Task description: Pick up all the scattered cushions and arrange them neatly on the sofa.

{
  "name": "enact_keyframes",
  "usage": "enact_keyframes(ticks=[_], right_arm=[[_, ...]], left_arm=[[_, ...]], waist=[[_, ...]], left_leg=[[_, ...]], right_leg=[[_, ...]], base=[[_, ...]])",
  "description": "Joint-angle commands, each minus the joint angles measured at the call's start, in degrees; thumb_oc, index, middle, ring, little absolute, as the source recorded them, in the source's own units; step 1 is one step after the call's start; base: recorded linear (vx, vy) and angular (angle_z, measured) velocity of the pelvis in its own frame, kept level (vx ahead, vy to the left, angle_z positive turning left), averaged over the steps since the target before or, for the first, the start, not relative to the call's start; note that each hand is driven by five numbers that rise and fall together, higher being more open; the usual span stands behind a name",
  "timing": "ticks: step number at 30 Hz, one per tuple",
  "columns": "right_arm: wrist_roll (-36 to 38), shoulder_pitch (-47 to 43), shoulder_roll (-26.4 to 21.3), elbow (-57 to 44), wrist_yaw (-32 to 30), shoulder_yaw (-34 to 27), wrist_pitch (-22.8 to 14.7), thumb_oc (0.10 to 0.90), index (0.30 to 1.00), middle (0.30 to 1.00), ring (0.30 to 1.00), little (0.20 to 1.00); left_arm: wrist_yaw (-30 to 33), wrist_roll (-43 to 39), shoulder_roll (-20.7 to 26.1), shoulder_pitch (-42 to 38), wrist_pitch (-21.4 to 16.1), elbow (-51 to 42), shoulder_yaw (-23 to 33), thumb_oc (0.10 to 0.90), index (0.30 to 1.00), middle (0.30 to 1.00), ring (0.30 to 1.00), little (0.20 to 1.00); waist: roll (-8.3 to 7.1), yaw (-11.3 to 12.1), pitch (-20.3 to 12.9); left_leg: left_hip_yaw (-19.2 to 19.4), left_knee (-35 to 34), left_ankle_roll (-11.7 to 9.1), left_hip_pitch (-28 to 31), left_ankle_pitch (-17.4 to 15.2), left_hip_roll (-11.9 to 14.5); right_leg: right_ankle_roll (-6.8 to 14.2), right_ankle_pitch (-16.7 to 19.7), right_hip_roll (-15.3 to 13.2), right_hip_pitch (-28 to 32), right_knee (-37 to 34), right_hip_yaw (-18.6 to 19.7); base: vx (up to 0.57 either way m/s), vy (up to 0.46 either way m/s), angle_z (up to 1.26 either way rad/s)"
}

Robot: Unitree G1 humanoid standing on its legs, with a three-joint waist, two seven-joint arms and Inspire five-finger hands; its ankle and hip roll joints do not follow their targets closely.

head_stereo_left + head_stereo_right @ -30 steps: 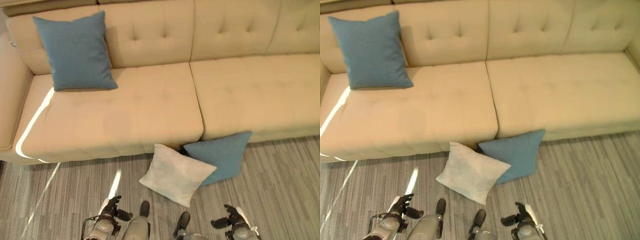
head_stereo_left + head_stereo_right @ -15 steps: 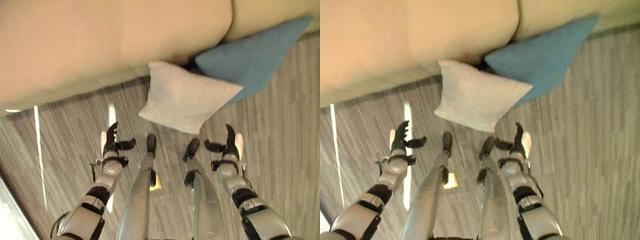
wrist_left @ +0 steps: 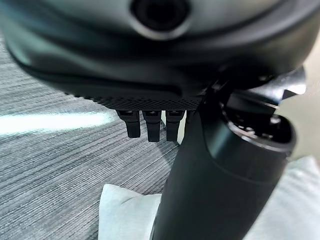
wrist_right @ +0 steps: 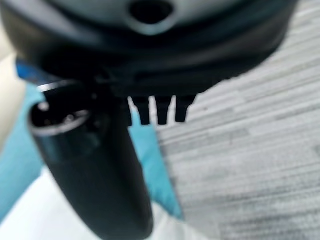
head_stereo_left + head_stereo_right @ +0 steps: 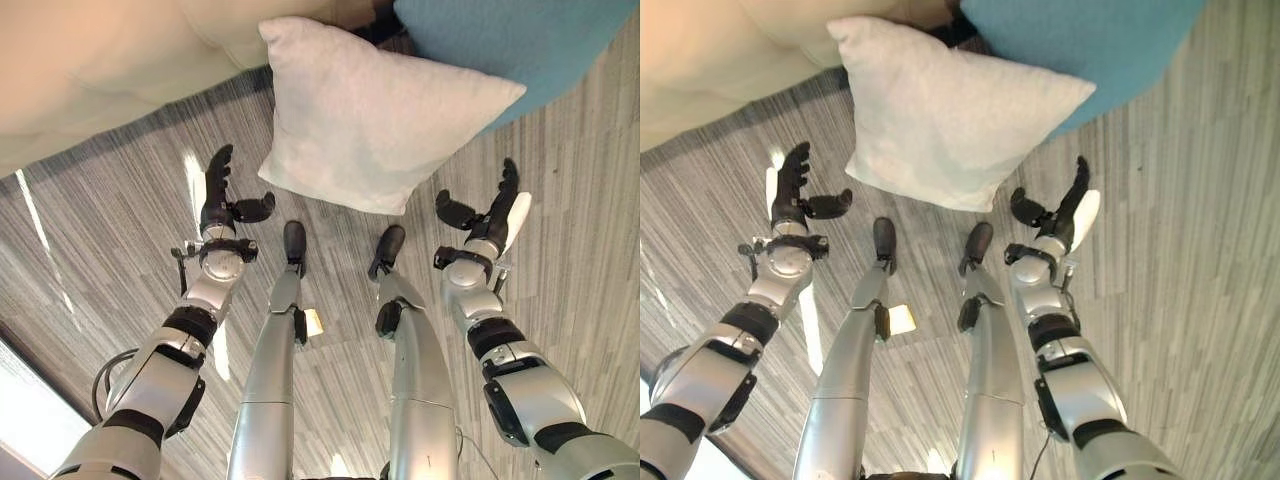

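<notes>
Lying between both spread, empty hands, left hand (image 5: 217, 203), right hand (image 5: 493, 214), white cushion (image 5: 370, 115), untouched

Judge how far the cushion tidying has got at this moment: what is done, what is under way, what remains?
Done: nothing that shows here. Under way: the left hand and right hand, both open, flank the white cushion on the floor without touching it. Left: lifting it and the blue cushion behind it onto the sofa.

I'm seeing a white cushion (image 5: 370, 115) overlapping a blue cushion (image 5: 520, 45), a beige sofa (image 5: 90, 60), and grey striped carpet (image 5: 100, 250) w/ bright light streaks showing across it.
</notes>
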Motion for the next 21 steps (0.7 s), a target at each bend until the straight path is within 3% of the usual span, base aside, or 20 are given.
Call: enact_keyframes(ticks=[1, 21], right_arm=[[-0.65, 6.89, -3.95, -3.02, -4.68, 1.08, -2.5, 0.8, 0.9, 0.9, 0.9, 0.9], [2.72, -10.05, -11.48, 1.55, -3.34, 6.75, -2.84, 0.8, 0.9, 0.9, 0.9, 0.9]], left_arm=[[3.62, 1.12, -0.34, 2.48, -2.22, 0.23, 1.68, 0.8, 0.9, 0.9, 0.9, 0.9], [5.05, 1.68, 2.79, -14.68, -0.06, 3.63, -3.13, 0.8, 0.9, 0.9, 0.9, 0.9]], waist=[[4.16, -0.52, -4.45], [4.51, -1.09, -3.26]], left_leg=[[-1.98, 8.93, -0.93, -3.49, -9.25, -0.11], [-3.2, 8.79, -0.11, -10.28, -9.62, -0.58]], right_leg=[[4.42, -3.27, 1.44, 0.24, 1.26, 2.26], [5.5, -3.44, 1.92, -6.76, 1.63, 3.23]], base=[[0.03, -0.005, -0.09], [0.02, -0.011, -0.02]])
